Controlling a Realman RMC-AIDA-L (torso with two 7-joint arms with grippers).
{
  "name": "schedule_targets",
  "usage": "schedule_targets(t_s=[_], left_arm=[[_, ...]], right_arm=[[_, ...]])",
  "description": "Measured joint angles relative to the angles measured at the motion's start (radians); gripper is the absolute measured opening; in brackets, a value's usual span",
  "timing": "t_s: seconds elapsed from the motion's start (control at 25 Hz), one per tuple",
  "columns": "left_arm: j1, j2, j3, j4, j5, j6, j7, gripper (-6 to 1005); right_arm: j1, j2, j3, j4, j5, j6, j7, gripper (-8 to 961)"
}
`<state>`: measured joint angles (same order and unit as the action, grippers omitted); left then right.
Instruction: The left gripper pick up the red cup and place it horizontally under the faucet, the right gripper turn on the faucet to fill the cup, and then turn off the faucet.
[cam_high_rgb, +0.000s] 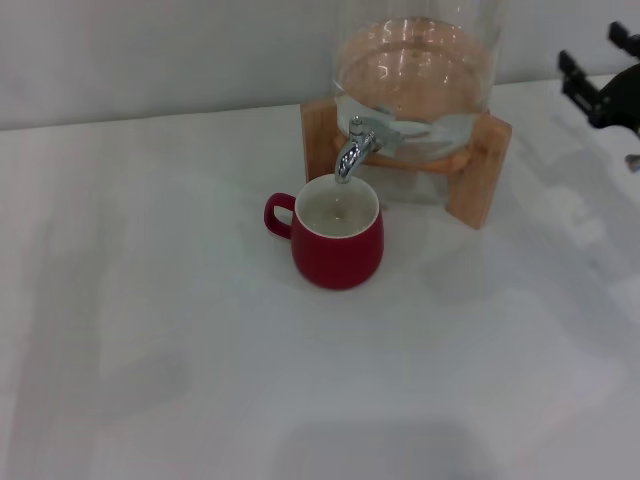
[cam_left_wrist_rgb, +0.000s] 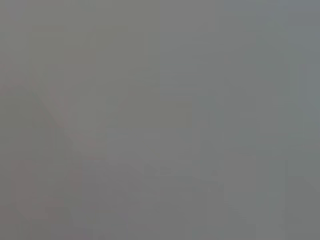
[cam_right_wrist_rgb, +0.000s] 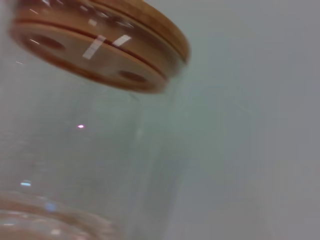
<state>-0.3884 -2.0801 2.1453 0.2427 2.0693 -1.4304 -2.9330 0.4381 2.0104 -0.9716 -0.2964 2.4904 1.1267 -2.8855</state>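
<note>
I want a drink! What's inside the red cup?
The red cup stands upright under the faucet. Its white inside holds a little pale liquid near the bottom. What lies beneath the cup on the table is covered.

Red cup (cam_high_rgb: 338, 243) upright on counter (cam_high_rgb: 200, 350), handle to robot's left, liquid inside, rim right under chrome faucet (cam_high_rgb: 352, 150) spout.

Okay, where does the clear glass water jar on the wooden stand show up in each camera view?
Head view: clear glass jar at top centre-right, behind the small red cup.
Left wrist view: not in it; nothing can be made out.
Right wrist view: the jar's glass wall fills the left side.
Shared landmark: the jar's wooden parts.
</note>
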Motion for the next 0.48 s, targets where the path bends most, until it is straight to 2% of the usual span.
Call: schedule_targets(t_s=[0.24,0.48], left_arm=[[-0.004,0.000,-0.025,0.000,-0.001,-0.004,-0.003,884],[-0.022,0.000,-0.040,-0.002,-0.018,0.002,-0.006,884]], right_arm=[[0.013,0.001,0.110,0.008,0.002,-0.028,-0.002,663],[0.023,0.004,0.154,0.011,0.013,-0.042,-0.002,663]])
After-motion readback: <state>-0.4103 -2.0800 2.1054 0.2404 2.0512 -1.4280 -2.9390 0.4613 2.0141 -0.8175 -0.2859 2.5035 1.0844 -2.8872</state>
